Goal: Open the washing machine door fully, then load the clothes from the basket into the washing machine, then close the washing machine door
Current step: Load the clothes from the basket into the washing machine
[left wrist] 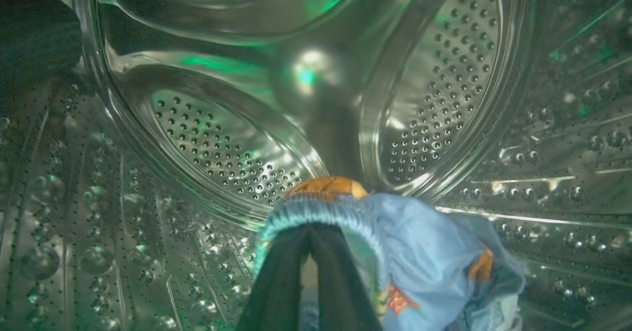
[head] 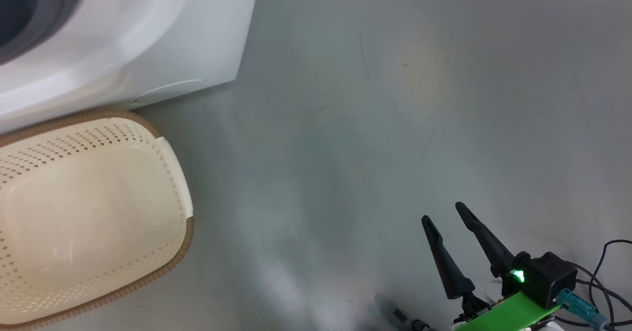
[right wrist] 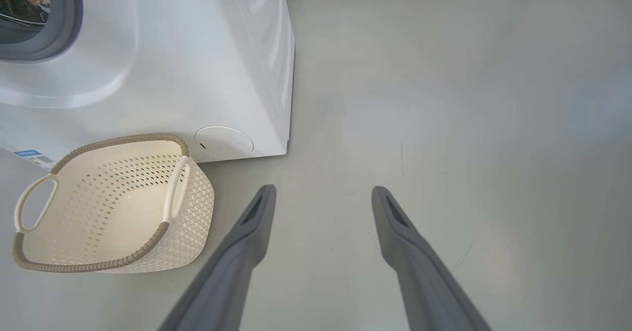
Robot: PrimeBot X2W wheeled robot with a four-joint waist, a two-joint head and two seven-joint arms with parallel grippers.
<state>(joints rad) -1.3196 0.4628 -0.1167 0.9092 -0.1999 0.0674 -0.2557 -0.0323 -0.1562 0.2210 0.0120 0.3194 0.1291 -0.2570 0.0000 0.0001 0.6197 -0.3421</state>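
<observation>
In the left wrist view my left gripper (left wrist: 310, 229) is deep inside the washing machine's perforated steel drum (left wrist: 222, 148), shut on the ribbed blue hem of the clothes (left wrist: 424, 242), a light blue garment with orange patterns that hangs to the right of the fingers. The washing machine (head: 173, 34) (right wrist: 197, 49) stands at the upper left, its grey gasket (right wrist: 74, 24) in view. In front of it the cream basket (head: 98, 116) (right wrist: 123, 138) sits on the floor with nothing inside. My right gripper (head: 444, 213) (right wrist: 323, 191) hangs open over bare floor, right of the basket. The washing machine door is out of view.
Grey floor (head: 370, 123) stretches to the right of the machine and basket. A round white cover (right wrist: 223, 142) sits low on the machine's front, and a blue label (right wrist: 27, 153) near its lower left. Black cables (head: 602, 271) trail by my right wrist.
</observation>
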